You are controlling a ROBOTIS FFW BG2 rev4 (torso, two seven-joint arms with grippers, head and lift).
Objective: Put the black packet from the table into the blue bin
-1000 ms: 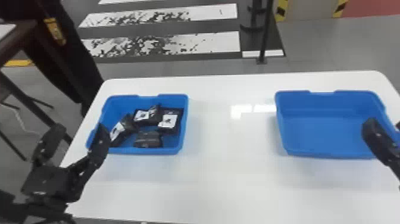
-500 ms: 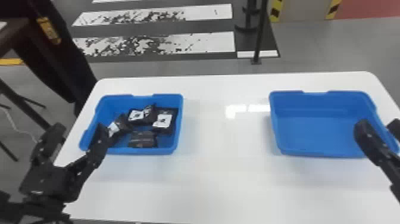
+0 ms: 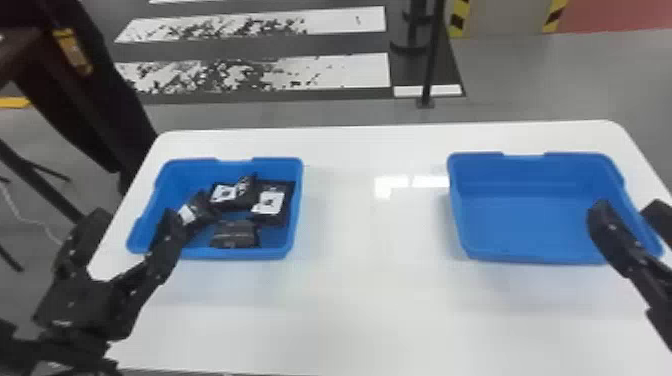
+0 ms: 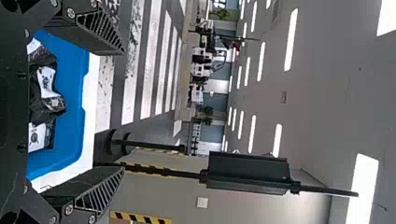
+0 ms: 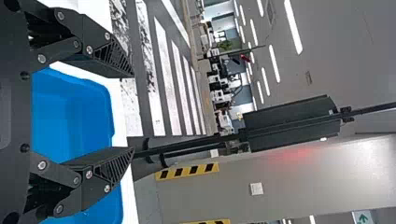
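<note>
Head view: I have the packet bin [image 3: 235,253], a blue one, as my landmark, sitting on the white table [image 3: 375,295]. The black packets are inside it. One packet with a white label [image 3: 270,202] lies against the bin's right side, a second labelled packet [image 3: 226,194] touches it toward the middle, and a third [image 3: 194,214] leans at a slant nearer the left side. A darker packet [image 3: 235,234] lies close to the bin's near wall. Which of them the job means, I can't tell.

My left gripper [image 3: 134,220] is at the packet bin's near left corner, its fingers spread wide with a bare gap between them; one finger overlaps the bin's edge from where I look, though I can't judge its height. The other blue bin [image 3: 530,177] stands on the table well apart, to the right of the packet bin. My right gripper [image 3: 629,207] is farther right of the packet bin, over the other blue bin's right part, fingers also spread, gripping nothing.
</note>
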